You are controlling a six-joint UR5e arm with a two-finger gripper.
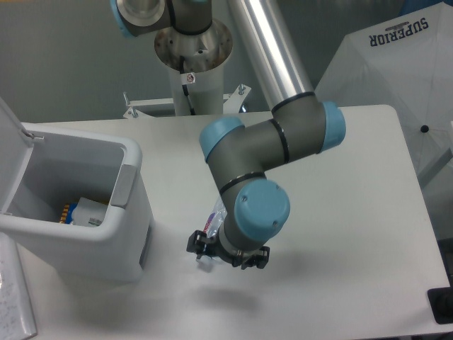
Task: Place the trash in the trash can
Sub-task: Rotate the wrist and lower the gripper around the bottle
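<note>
Low down, claw [225,256] at bottle [213,224] on table [354,212], grip state unclear.

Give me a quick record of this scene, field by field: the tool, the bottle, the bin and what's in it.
tool: low over the table, right of the bin; wrist hides the fingers, grip unclear
bottle: only a bit shows beside the wrist, on the table
bin: lid open, at the table's left
bin contents: something white with an orange and blue bit

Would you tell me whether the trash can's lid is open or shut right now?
Open: the lid is swung up at the left, leaving the trash can uncovered, with items visible inside.
</note>
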